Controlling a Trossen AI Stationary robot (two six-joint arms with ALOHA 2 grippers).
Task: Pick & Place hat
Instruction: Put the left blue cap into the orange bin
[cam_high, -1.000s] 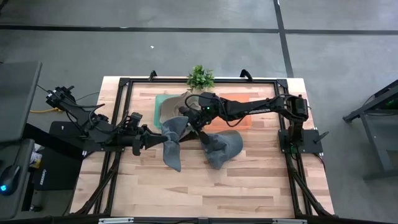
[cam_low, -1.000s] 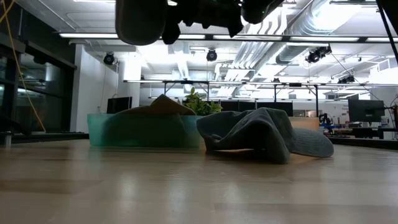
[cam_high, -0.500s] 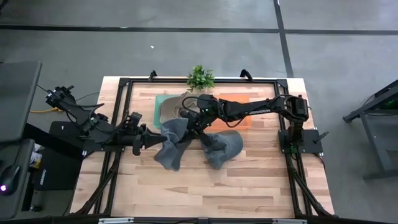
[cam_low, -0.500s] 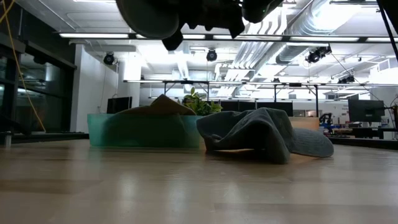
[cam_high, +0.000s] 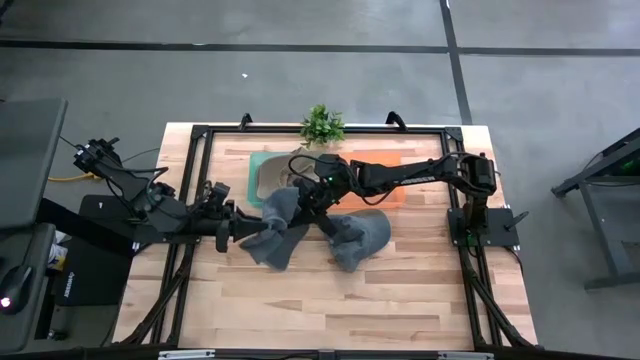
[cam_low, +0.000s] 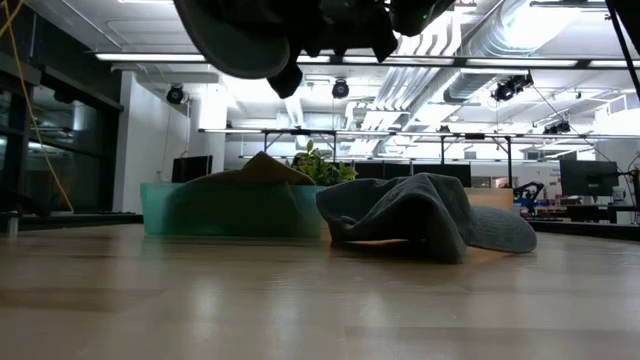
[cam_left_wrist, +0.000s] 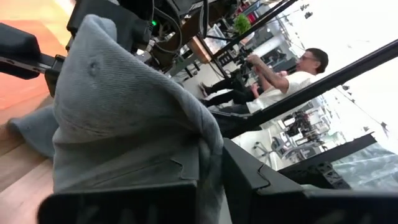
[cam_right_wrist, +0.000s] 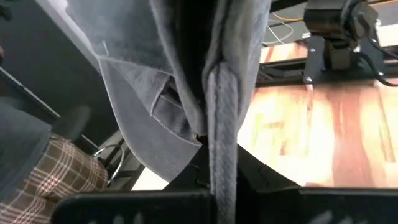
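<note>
Both arms are holding the grey hat (cam_high: 272, 228) aloft over the counter (cam_high: 330, 300), left gripper (cam_high: 238, 232) and right gripper (cam_high: 310, 197) each with jaws pinching opposite ends, teal bin (cam_high: 258, 170) lying just behind.

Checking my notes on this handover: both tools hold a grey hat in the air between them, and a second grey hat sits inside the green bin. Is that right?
Not quite. The second grey hat lies on the wooden table, beside the green bin, not inside it; the high view shows this. The rest holds: the left tool and right tool both grip the lifted grey hat.
</note>
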